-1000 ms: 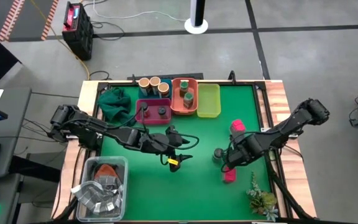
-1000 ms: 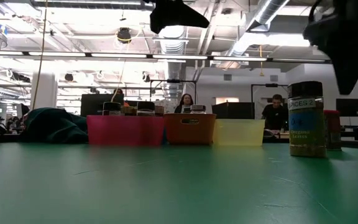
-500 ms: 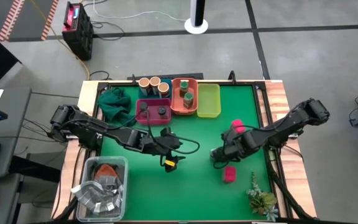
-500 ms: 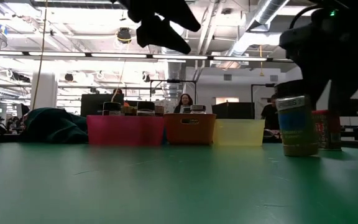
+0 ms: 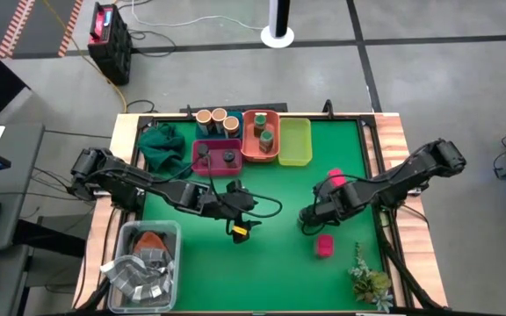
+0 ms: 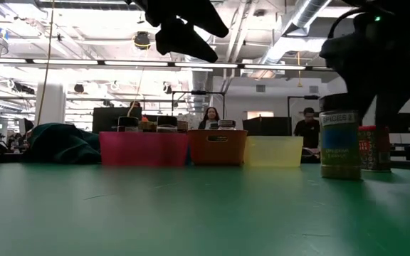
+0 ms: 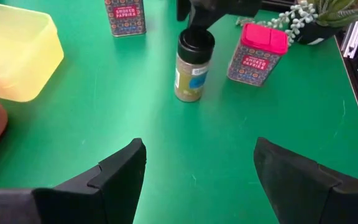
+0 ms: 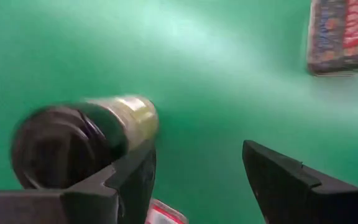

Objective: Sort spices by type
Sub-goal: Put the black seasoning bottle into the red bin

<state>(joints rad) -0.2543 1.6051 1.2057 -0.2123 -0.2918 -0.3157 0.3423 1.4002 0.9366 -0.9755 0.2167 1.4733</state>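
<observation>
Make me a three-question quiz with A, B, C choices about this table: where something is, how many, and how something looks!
1. Where is the round dark-lidded jar of greenish spice?
A. on the floor
B. upright on the green mat, under the right gripper
C. inside a drawer

2. How many pink-topped square spice boxes are on the mat?
A. one
B. two
C. five

3. How is the yellow-green plastic tray?
A. empty
B. full of jars
C. upside down

Answers: 1 B, the left wrist view shows it standing on the mat below the right gripper; 2 B, the high view shows two; 3 A, nothing lies inside it.
</observation>
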